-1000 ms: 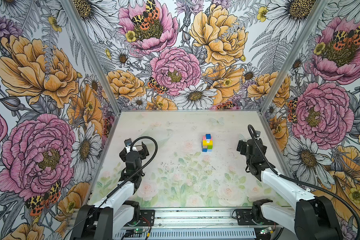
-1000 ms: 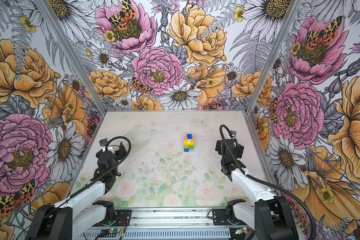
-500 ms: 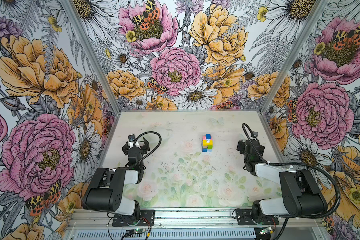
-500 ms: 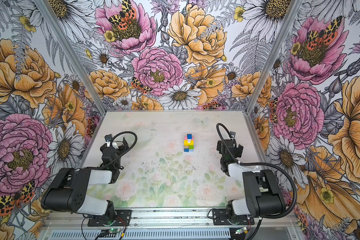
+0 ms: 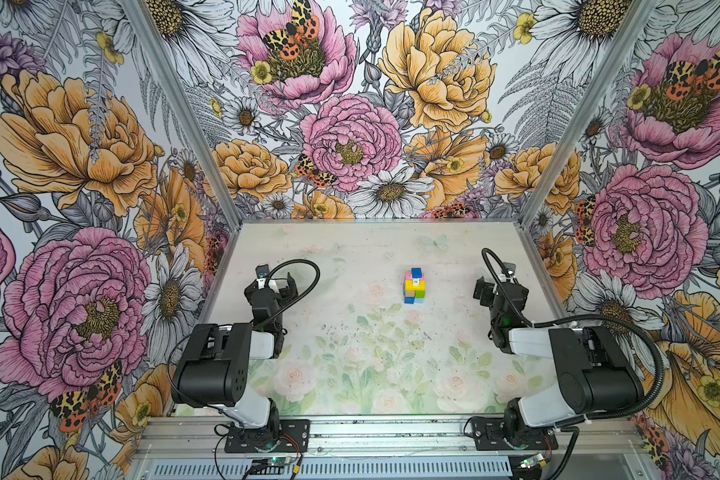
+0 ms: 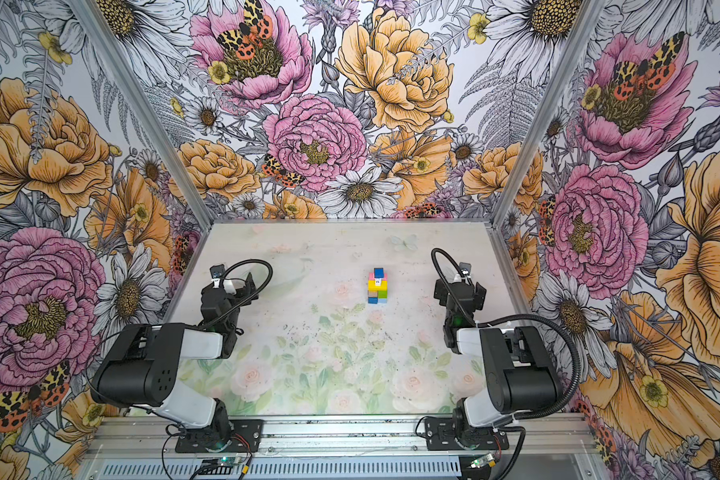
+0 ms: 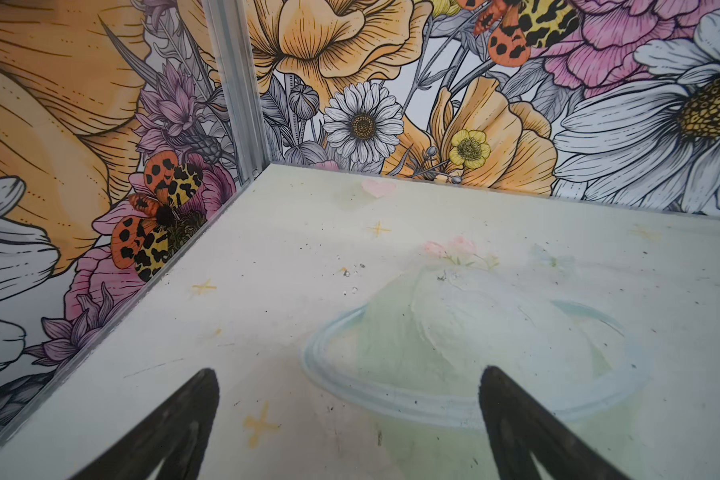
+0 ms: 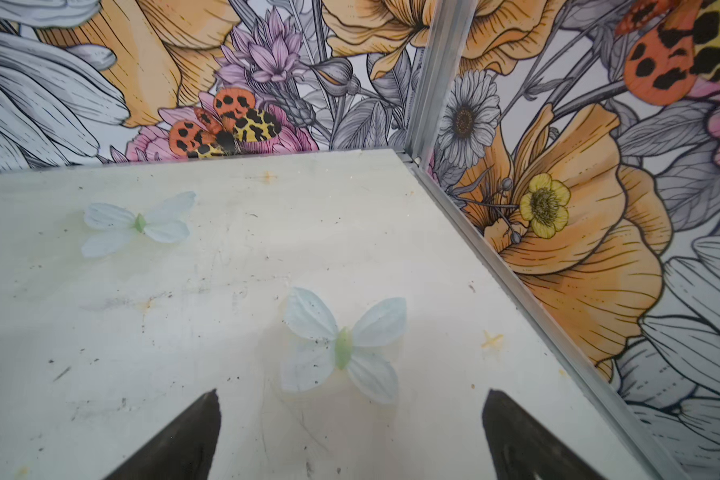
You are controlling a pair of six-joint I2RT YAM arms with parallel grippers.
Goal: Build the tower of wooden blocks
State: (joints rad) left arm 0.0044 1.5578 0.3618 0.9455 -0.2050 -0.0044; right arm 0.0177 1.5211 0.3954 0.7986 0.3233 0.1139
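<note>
The wood block tower [image 5: 414, 286] [image 6: 378, 286] stands upright right of the table's middle in both top views. A dark blue cube tops it, with pink, yellow, green, tan and blue blocks below. A tiny white figure shows on its yellow level. My left gripper [image 5: 272, 282] [image 6: 231, 283] hangs open far left of the tower. My right gripper [image 5: 497, 286] [image 6: 460, 287] hangs open to the tower's right, well apart from it. In the left wrist view the left gripper [image 7: 348, 371] holds nothing. The right gripper [image 8: 352, 392] is likewise empty in the right wrist view. Neither wrist view shows the tower.
The table [image 5: 371, 357] has a pale floral print, and flowered walls close it on three sides. Metal corner posts [image 7: 233, 91] [image 8: 433, 75] stand at the back corners. Both arm bases sit on the front rail [image 5: 391, 432]. Printed butterflies [image 8: 341, 345] lie flat under the right gripper.
Both arms have swung their elbows forward from behind their bases. The grippers stayed open near the table's sides. The tower has not moved.
</note>
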